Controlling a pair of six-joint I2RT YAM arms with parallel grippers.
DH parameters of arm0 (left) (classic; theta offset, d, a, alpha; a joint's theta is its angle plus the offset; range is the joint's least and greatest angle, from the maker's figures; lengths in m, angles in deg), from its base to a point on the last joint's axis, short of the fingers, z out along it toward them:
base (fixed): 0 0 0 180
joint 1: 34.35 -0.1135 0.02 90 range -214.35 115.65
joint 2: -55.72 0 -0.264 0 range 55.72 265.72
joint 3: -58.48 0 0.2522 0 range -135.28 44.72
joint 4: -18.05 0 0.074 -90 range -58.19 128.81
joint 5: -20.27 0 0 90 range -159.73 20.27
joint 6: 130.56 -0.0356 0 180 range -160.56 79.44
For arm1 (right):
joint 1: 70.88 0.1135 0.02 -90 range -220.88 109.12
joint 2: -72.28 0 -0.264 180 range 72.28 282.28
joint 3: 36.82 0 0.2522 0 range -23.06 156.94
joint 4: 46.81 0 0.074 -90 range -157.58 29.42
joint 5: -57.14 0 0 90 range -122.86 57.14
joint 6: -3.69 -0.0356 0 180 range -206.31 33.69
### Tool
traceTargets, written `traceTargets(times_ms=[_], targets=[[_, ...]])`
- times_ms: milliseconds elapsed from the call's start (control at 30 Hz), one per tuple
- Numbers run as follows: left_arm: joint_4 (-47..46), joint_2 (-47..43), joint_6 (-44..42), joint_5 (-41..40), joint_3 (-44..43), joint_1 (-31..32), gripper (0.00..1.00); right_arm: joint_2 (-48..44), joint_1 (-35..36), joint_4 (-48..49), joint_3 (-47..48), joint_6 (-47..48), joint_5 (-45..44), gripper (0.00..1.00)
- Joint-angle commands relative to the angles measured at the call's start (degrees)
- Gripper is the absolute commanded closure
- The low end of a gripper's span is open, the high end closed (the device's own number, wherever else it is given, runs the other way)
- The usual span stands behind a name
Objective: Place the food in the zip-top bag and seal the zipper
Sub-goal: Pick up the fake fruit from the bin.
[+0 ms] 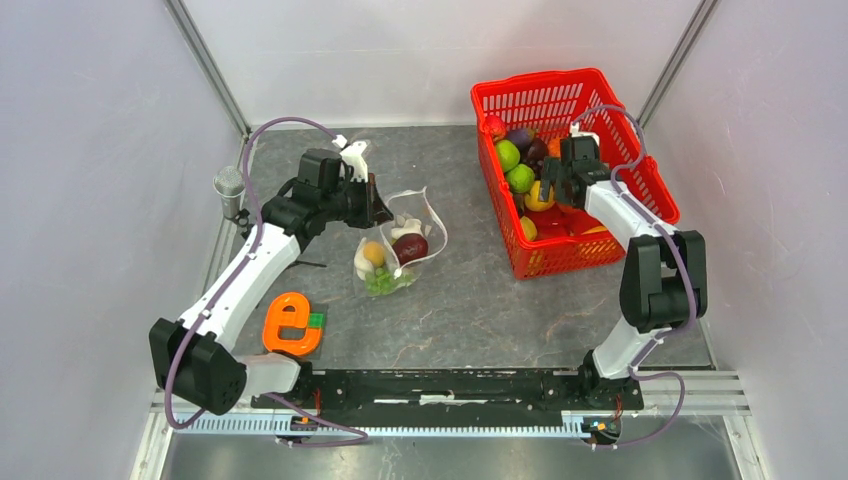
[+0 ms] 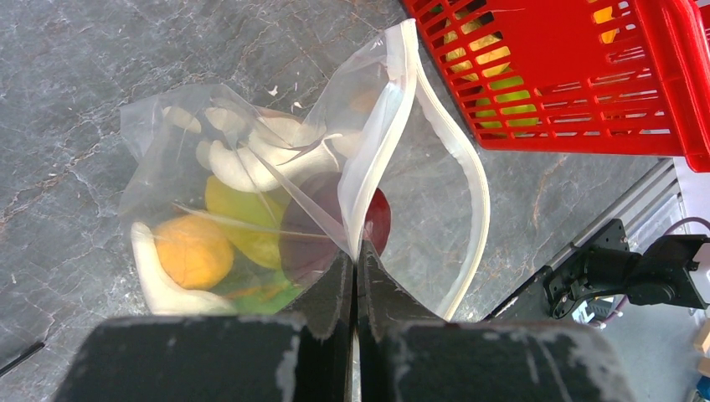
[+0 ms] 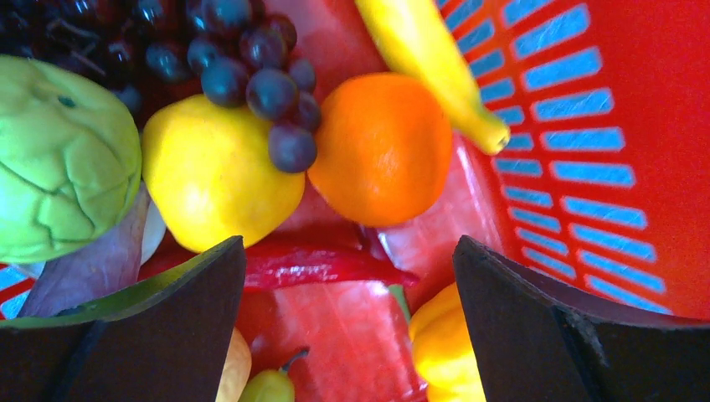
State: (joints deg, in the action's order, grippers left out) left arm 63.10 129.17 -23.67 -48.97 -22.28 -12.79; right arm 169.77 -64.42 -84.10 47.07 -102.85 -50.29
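The clear zip-top bag (image 1: 397, 250) lies on the table with its mouth open; an orange fruit (image 2: 192, 249), a yellow-green piece, a dark red one (image 2: 378, 219) and white pieces sit inside. My left gripper (image 2: 355, 251) is shut on the bag's mouth edge and holds it up; the whitish zipper (image 2: 475, 194) curves round the open mouth. My right gripper (image 3: 350, 260) is open, low inside the red basket (image 1: 640, 165) over a red chilli (image 3: 322, 264), with a yellow fruit (image 3: 219, 172), an orange (image 3: 381, 149), purple grapes (image 3: 251, 63) and a green piece (image 3: 63, 159) just ahead.
A flat orange letter-e toy (image 1: 290, 324) lies near the left arm's base. A grey cylinder (image 1: 229, 188) stands at the table's left edge. The basket's mesh wall (image 3: 578, 126) is close on the right finger's side. White walls enclose the table.
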Motion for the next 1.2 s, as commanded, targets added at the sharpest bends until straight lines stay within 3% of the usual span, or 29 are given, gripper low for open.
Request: traceTargets(times_ms=[0,333,567,800,1167], targets=[[-2.9,-2.4,1.8,-0.5,0.1,-0.1,0.98,0.8,-1.0,8.2,2.7,7.7,-4.1,0.03],[-3.1,-1.0,1.2,-2.2,-0.7,-0.1,0.98,10.0,-4.7,10.1,5.2,14.9,2.8,0.07],[-3.2,-1.9,0.8,-2.5,-0.1,-0.1,0.97,13.1,-4.9,10.4,5.2,18.1,5.0,0.21],[-5.3,-2.8,1.7,-1.4,0.6,-0.1,0.97,11.7,-4.9,11.7,3.5,17.1,10.9,0.45],[-6.0,-6.3,2.8,-0.7,4.4,-0.1,0.97,6.7,-4.9,13.9,0.8,16.6,14.2,0.5]])
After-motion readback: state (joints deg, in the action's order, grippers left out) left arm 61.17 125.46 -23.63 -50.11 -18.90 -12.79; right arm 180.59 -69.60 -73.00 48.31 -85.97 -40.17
